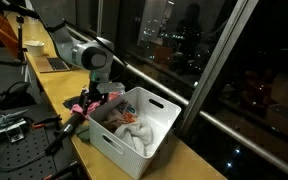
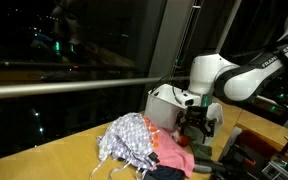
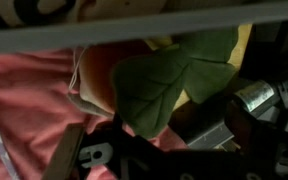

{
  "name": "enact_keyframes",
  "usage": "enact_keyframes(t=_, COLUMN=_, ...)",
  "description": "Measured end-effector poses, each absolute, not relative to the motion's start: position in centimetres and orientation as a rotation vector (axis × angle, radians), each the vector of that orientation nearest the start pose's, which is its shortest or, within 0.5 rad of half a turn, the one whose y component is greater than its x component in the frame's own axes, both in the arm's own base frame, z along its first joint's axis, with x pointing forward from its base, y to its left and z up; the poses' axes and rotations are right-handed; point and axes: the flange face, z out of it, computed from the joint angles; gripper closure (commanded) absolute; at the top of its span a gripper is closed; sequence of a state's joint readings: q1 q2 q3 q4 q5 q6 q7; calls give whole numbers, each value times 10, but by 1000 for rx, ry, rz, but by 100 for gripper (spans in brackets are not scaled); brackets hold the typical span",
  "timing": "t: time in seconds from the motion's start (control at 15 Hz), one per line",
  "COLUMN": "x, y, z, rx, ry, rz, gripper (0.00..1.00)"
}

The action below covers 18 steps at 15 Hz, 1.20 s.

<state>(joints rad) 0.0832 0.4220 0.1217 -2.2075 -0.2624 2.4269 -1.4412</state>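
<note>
Though white laundry (image 1: 136,132) already lies in the basket (image 1: 124,150), gripper (image 1: 91,100), fingers wide open, hangs over pink cloth (image 3: 24,100) and patterned garment (image 2: 129,140) heaped left of it on the counter (image 2: 44,158).

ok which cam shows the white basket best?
An exterior view: the white basket shows almost whole, slotted walls, rim and clothes inside. In an exterior view only a part shows behind the arm. Wrist view: what looks like a blurred rim strip.

One basket (image 1: 110,146), perhaps three garments (image 2: 132,138)
</note>
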Motion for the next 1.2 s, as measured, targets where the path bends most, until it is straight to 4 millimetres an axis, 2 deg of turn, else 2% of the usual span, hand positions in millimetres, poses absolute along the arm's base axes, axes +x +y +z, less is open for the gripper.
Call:
enact_keyframes(t=0.2, x=518, y=88, z=168, rx=1884, ry=2504, rz=-366, gripper=0)
enact_keyframes(t=0.4, x=520, y=76, z=168, rx=1885, ry=2486, rz=-359, gripper=0)
enact_keyframes(t=0.6, x=522, y=69, z=168, rx=1897, ry=2472, rz=-349, gripper=20)
enact_keyframes(t=0.93, x=524, y=68, z=169, rx=1922, ry=2443, rz=-314, gripper=0)
enact_keyframes(t=1.2, x=524, y=69, z=169, rx=1951, ry=2416, rz=-299, gripper=5)
